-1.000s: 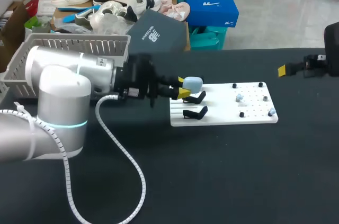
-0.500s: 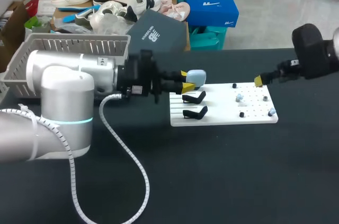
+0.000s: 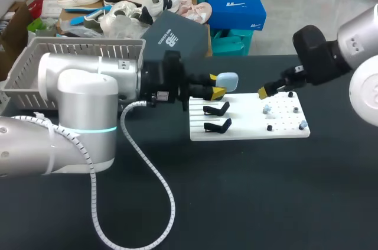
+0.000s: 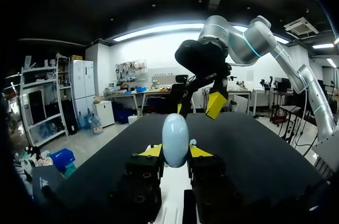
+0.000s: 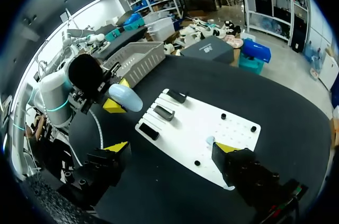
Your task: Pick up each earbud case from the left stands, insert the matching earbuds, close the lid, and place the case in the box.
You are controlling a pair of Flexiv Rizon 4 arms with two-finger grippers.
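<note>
Pale-blue case (image 3: 227, 80), clamped in my left hand (image 3: 216, 84), hangs just above the stands (image 3: 217, 109). Pick-up is done; my right hand (image 5: 171, 148), wide open over the board (image 3: 248, 132), must next move to the case.

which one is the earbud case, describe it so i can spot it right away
Find the white board on the black table. At its end with the black stands, the left gripper pinches the earbud case: smooth, pale blue and egg-shaped, unlike those angular stands.
</note>
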